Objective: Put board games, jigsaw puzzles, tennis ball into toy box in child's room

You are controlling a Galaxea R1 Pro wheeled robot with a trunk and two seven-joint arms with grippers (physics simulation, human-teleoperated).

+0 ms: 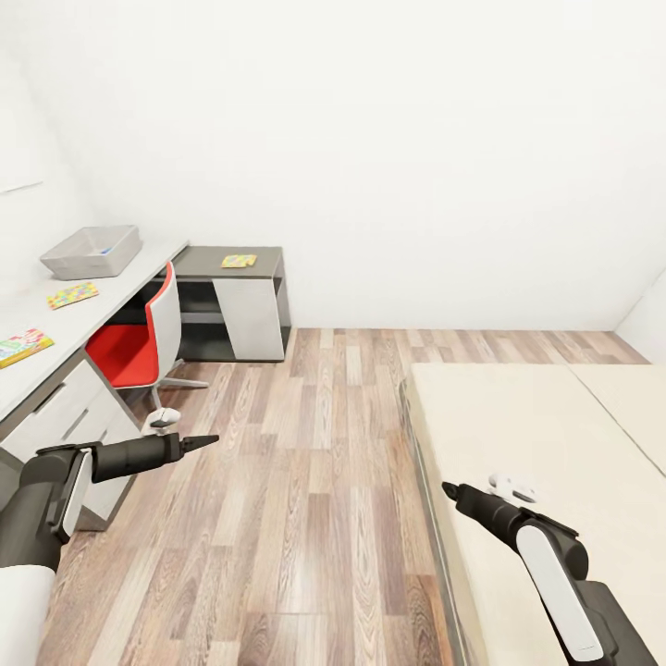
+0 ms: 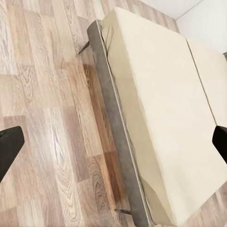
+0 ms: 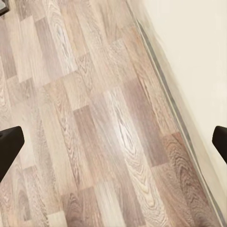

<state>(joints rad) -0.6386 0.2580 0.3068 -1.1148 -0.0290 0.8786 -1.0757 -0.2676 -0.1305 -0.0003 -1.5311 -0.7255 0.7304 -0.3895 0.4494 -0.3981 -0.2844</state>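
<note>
From my remote seat I see the white-walled child's room with its brown-grey wood-plank floor (image 1: 305, 481) running between the furniture. The low bed with two cream mattresses and a grey frame (image 1: 546, 435) lies at the right of the head view. The angular surface with a pale grey top section and a dark grey top section (image 1: 102, 310) runs along the left wall into the corner, and a red-and-white swivel chair (image 1: 139, 347) is tucked against it.

On the pale section, a grey open toy box (image 1: 92, 252) sits at the far end. A jigsaw puzzle of neon interlocking pieces (image 1: 72, 295) lies flat nearer me, apart from the box. A second neon jigsaw puzzle (image 1: 239, 261) rests on the dark section. A colourful printed board game box (image 1: 20, 348) lies at the near left edge.

My left end effector (image 1: 199, 441) hovers over the floor beside the drawers; its wrist camera shows the fingers (image 2: 9, 146) spread wide, holding nothing. My right end effector (image 1: 450, 489) hangs at the bed's edge, fingertips (image 3: 9, 144) likewise spread and empty.
</note>
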